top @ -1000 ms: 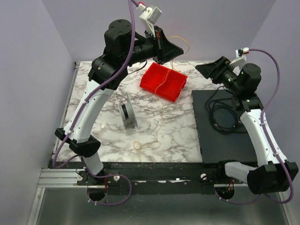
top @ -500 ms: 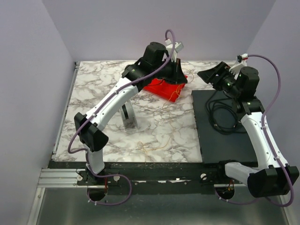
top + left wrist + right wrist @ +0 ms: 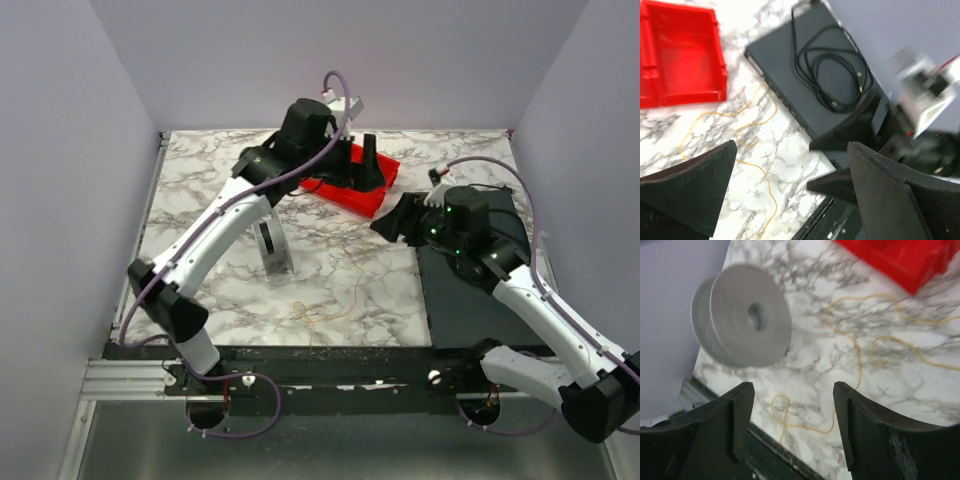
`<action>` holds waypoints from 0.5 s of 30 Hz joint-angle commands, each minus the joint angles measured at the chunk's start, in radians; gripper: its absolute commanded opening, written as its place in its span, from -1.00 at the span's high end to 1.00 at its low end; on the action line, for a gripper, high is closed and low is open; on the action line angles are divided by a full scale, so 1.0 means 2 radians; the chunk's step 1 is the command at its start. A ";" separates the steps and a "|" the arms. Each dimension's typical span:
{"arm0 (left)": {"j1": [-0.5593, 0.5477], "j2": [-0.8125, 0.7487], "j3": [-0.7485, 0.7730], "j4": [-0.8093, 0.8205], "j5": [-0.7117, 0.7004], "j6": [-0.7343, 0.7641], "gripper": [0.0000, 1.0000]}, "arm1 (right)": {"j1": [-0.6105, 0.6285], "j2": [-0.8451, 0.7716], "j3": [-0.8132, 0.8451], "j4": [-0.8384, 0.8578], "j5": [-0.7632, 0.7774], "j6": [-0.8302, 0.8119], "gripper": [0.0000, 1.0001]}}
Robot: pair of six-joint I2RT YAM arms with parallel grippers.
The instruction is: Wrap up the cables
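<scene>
While both arms hang above the marble table [image 3: 200,190], the cables [image 3: 352,270] lie loose on its surface, a thin yellow-orange tangle trailing from just beside the red tray [image 3: 338,196] toward the near edge. The left gripper [image 3: 364,165] hovers over the tray, jaws spread wide and empty. The right gripper [image 3: 393,222], likewise parted and holding nothing, hangs near the black slab [image 3: 450,300]. A grey spool [image 3: 272,242] stands on edge, apart from the wire. A black cord [image 3: 832,75] lies coiled on the slab.
</scene>
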 commanded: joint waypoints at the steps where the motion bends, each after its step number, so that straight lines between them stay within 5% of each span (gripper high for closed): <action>1: 0.018 -0.133 -0.079 0.014 -0.085 -0.028 -0.86 | 0.121 -0.007 -0.031 -0.022 0.076 -0.019 -0.40; 7: 0.059 -0.271 -0.199 -0.006 -0.174 -0.069 -0.79 | 0.336 0.068 -0.073 0.018 0.201 -0.001 -0.27; 15: 0.123 -0.368 -0.296 -0.017 -0.183 -0.087 -0.76 | 0.430 0.236 -0.021 0.064 0.284 -0.004 -0.17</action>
